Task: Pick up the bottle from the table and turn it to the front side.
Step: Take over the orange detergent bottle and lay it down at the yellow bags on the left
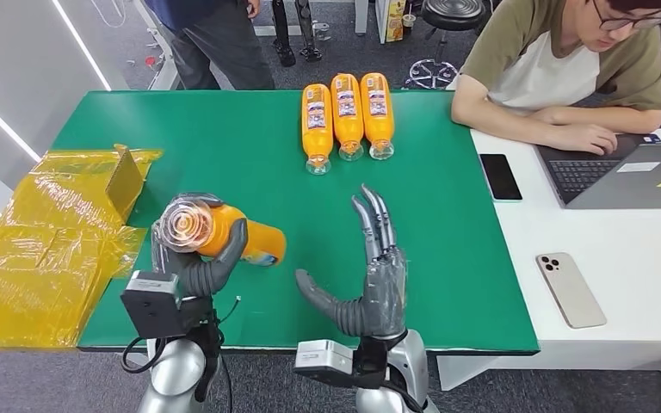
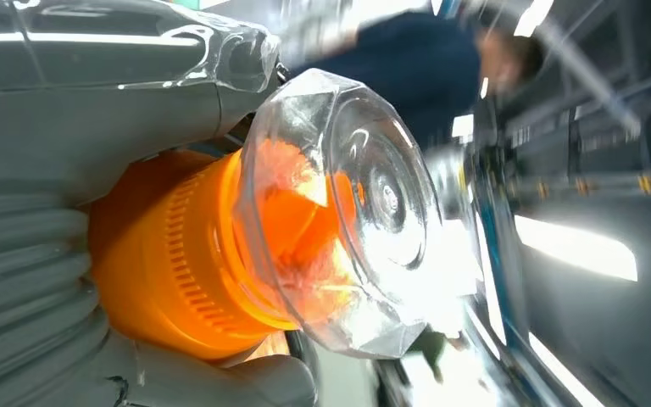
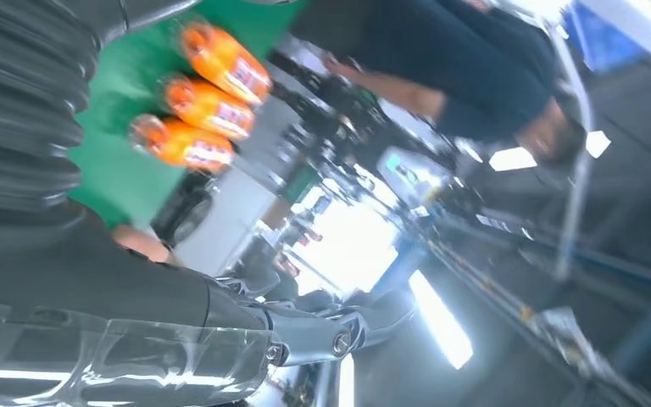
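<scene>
Head view, L to R. Far L: crumpled yellow plastic wrap [image 1: 43, 245] with a cardboard piece, lying on the L end of a green table [image 1: 224, 146].

Near front L of the table, the robot's left hand [image 1: 198, 254] grips an orange bottle [image 1: 224, 234], lifted and roughly horizontal, its clear cap turned toward the camera and the rest of it pointing R. Fingers wrap around the body w/ the thumb across the near side. In the left wrist view the bottle [image 2: 246, 246] sits close up: clear faceted cap, orange bottle neck behind it, grey left hand [image 2: 51, 110] pressed round it.

Center front: the right hand [image 1: 370, 275] is raised over the table, holding nothing, fingers straight and spread wide, pointing away from the robot, thumb out to the L. It is near the held bottle but apart from it. The right wrist view shows the right hand [image 3: 136, 331] w/ fingers extended.

Center back: three more orange bottles [image 1: 347, 116] lie side by side, touching, labels up, caps toward the robot; also seen at [image 3: 203, 102].

R: a white desk [image 1: 516, 258] butts against the table w/ a black phone [image 1: 500, 176], a pale phone [image 1: 570, 289], and a laptop [image 1: 624, 176]. A seated person [image 1: 559, 69] rests their arms by the laptop. Another person [image 1: 211, 39] stands behind the table, back L.
</scene>
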